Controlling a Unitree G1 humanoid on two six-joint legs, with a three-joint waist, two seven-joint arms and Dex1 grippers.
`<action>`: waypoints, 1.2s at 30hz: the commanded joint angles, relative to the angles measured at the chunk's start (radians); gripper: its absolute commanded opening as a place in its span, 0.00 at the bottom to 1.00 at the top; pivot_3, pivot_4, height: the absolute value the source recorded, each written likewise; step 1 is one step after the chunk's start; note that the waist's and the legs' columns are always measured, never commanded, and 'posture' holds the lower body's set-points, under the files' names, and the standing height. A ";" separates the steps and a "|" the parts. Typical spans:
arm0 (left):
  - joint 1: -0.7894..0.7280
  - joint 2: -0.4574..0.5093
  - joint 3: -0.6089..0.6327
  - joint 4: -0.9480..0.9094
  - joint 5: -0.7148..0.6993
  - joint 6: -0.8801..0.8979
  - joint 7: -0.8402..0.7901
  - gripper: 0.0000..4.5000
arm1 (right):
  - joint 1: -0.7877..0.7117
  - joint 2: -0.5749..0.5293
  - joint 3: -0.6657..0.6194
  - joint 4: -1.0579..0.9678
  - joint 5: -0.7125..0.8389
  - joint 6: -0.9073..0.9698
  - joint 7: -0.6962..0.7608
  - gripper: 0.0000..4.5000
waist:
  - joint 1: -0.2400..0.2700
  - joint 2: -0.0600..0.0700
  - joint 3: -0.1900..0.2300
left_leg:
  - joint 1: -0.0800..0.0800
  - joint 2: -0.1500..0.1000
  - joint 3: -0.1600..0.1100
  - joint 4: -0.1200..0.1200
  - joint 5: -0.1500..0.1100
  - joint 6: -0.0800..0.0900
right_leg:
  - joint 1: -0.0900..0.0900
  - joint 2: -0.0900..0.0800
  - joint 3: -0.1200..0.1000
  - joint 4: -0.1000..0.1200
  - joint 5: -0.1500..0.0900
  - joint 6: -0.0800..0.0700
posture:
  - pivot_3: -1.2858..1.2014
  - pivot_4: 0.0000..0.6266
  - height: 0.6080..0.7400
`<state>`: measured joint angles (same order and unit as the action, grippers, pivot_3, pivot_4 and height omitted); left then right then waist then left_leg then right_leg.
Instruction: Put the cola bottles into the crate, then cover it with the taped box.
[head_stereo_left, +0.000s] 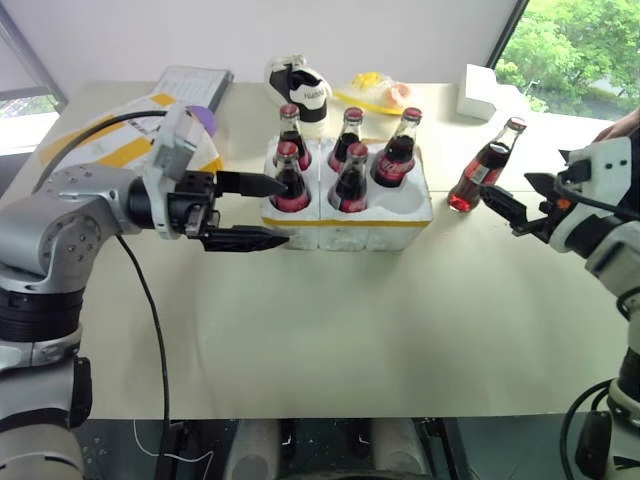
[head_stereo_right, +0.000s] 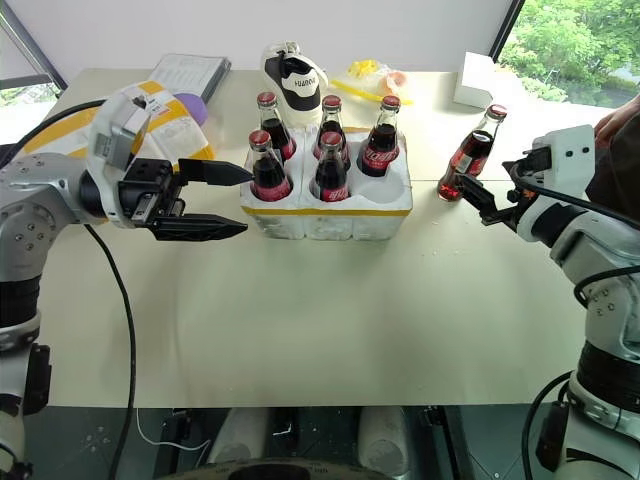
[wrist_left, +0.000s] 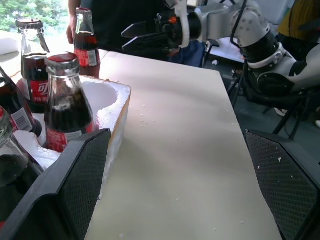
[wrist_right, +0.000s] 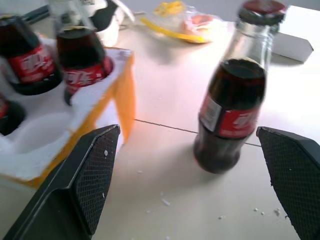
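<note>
The crate (head_stereo_left: 345, 225), a white foam block with a yellow band, stands mid-table with several cola bottles (head_stereo_left: 352, 172) upright in its wells; the front right well (head_stereo_left: 405, 203) is empty. One more cola bottle (head_stereo_left: 487, 168) stands on the table to the crate's right. My left gripper (head_stereo_left: 286, 211) is open, pointing sideways at the crate's front left corner, and it holds nothing. Open as well, my right gripper (head_stereo_left: 505, 184) is just right of the loose bottle with nothing between its fingers. The taped box (head_stereo_left: 120, 145) lies at the back left, partly hidden behind my left arm.
Along the far edge lie a grey booklet (head_stereo_left: 195, 85), a black-and-white object (head_stereo_left: 298, 85), a yellow bag (head_stereo_left: 375, 92) and a small white box (head_stereo_left: 485, 95). A person's hand (head_stereo_left: 620, 125) shows at the right edge. Bare tabletop (head_stereo_left: 350, 330) stretches in front of the crate.
</note>
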<state>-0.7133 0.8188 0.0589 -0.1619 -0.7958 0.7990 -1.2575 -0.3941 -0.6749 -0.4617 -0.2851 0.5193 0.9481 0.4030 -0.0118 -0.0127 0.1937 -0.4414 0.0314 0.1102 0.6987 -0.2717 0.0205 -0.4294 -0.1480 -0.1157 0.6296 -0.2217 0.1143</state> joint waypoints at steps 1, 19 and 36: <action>-0.025 0.001 0.013 -0.020 -0.008 -0.002 0.007 1.00 | -0.052 0.025 0.038 0.071 -0.040 -0.105 -0.016 0.99 | 0.000 0.000 0.000 | 0.000 0.000 0.000 0.000 0.000 0.000 | 0.000 0.000 0.000 0.000 0.000 0.000 | 0.52 0.24 1.00; 0.024 0.033 0.060 -0.083 -0.040 0.027 0.055 1.00 | -0.243 0.086 0.106 0.616 -0.162 -0.444 -0.033 0.99 | -0.004 0.000 0.000 | 0.000 0.000 0.000 0.000 0.000 0.000 | 0.000 0.000 0.000 0.000 0.000 0.000 | 0.52 0.24 1.00; 0.005 0.031 0.048 -0.068 -0.027 0.008 0.054 1.00 | -0.417 0.134 0.134 0.937 -0.185 -0.633 -0.009 0.94 | -0.004 0.001 0.000 | 0.000 0.000 0.000 0.000 0.001 -0.001 | 0.001 0.000 0.000 0.000 0.000 0.000 | 0.52 0.24 1.00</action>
<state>-0.6827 0.8412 0.0919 -0.2173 -0.8176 0.8209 -1.1978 -0.7843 -0.5358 -0.3221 0.6552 0.3361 0.3474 0.3855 -0.0162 -0.0120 0.1941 -0.4413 0.0314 0.1107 0.6986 -0.2711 0.0197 -0.4289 -0.1477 -0.1157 0.6293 -0.2218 0.1144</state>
